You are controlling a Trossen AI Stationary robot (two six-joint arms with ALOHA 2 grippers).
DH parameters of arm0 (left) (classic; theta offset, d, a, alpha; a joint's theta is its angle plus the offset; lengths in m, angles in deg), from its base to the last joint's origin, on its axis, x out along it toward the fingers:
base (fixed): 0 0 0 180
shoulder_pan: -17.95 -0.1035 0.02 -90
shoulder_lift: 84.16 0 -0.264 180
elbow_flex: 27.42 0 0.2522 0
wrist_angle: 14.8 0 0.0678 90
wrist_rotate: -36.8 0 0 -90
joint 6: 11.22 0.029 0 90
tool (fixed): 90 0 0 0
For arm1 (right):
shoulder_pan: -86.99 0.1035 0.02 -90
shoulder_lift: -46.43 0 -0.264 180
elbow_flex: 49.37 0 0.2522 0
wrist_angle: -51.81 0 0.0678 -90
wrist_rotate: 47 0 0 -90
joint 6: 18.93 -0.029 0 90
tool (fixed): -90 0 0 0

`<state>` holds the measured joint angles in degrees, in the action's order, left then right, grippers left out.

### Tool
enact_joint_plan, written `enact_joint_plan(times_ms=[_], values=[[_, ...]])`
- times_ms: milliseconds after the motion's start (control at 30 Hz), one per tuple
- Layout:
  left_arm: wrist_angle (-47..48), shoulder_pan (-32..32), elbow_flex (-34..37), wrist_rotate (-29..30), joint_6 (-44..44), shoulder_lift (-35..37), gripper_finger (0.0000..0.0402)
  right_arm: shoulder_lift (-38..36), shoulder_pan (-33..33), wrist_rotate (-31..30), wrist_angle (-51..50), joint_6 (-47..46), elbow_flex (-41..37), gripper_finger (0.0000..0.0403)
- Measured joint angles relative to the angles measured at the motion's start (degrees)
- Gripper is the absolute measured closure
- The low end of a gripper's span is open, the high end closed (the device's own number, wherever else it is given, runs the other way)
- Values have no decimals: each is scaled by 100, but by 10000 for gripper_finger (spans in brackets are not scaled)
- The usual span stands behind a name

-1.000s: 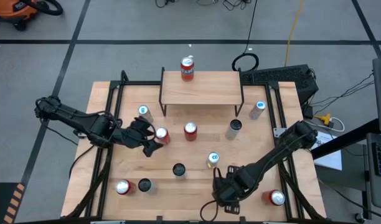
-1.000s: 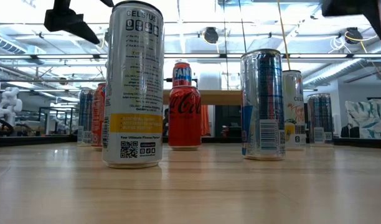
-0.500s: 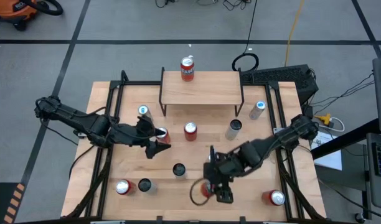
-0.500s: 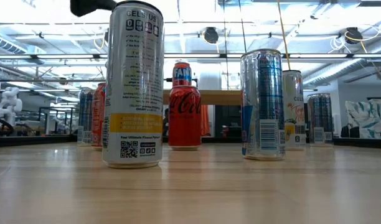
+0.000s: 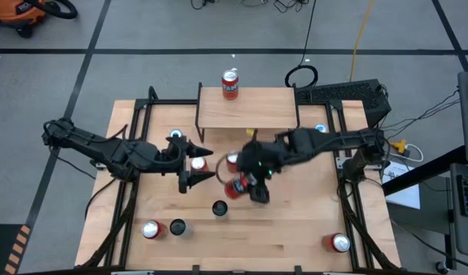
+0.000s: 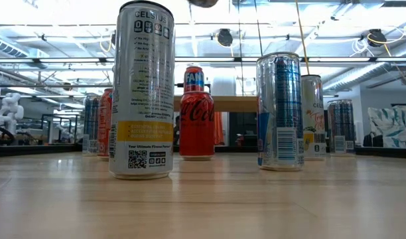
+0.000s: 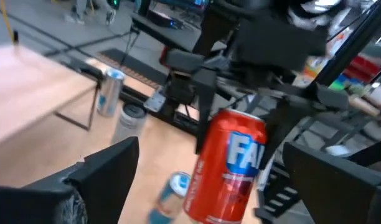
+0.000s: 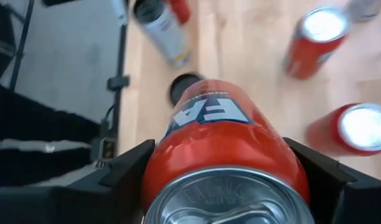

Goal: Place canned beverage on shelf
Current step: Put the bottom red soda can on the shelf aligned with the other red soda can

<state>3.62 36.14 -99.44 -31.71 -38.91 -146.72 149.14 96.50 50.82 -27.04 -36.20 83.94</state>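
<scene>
A: What's on the left side?

B: The left gripper hangs over the middle-left of the wooden surface, its fingers spread wide with nothing clamped between them. A red can with a silver top stands upright on the surface well below them. Toward the front-left corner stand another red can and a dark can just beside it.

A: And the middle?

B: The right gripper reaches in from the right, across the surface, and is grasping a red Fanta can. In the right wrist view the fingers press on both sides of that can, whose silver top faces the camera. In the left wrist view the same can is lifted clear of the surface and tilted, just ahead of the left gripper. A dark can stands on the surface below it.

A: Where is the shelf?

B: The shelf sits at the far middle of the surface, well apart from the held can. One red can stands upright at its far edge.

A: And the right?

B: A red can stands alone at the front-right corner. In the low view a tall white can stands closest to the camera.
</scene>
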Motion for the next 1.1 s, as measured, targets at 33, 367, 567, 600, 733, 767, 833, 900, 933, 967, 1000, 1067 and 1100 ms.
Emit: enact_joint_plan(times_ms=[33, 367, 567, 600, 733, 767, 833, 900, 933, 967, 1000, 1067, 1100], values=[[53, -30, -27, 0, 138, 0, 2, 0, -116, 13, 1, 34, 7, 124], [589, -708, -83, -644, 410, -11, 2, 0, -1078, 418, 45, 839, 9, 124], [816, -1239, -86, -850, 268, -114, 2, 0, -1503, 827, 59, 1499, 7, 124], [827, -1288, -86, -927, 280, -151, 2, 1, -1554, 888, 63, 1646, 7, 124], [554, -1547, -86, -1369, 288, -319, 2, 2, -1716, 1118, 201, 2175, 8, 124], [529, -1596, -86, -1440, 277, -379, 2, 2, -1747, 1160, 229, 2285, 9, 124], [428, -1662, -86, -1457, 301, -492, 2, 2, -1807, 1207, 288, 2443, 8, 124], [435, -1701, -86, -1478, 303, -584, 2, 2, -1853, 1198, 368, 2555, 8, 124], [428, -1706, -86, -1508, 305, -618, 2, 1, -1867, 1199, 396, 2611, 9, 124], [444, -1707, -86, -1510, 307, -663, 2, 2, -1885, 1196, 406, 2670, 9, 124], [469, -1711, -86, -1510, 307, -701, 2, 2, -1898, 1198, 407, 2716, 7, 124], [467, -1711, -86, -1510, 305, -809, 2, 2, -1926, 1198, 405, 2813, 9, 124], [468, -1716, -86, -1506, 303, -857, 2, 2, -1933, 1201, 410, 2855, 9, 124]])
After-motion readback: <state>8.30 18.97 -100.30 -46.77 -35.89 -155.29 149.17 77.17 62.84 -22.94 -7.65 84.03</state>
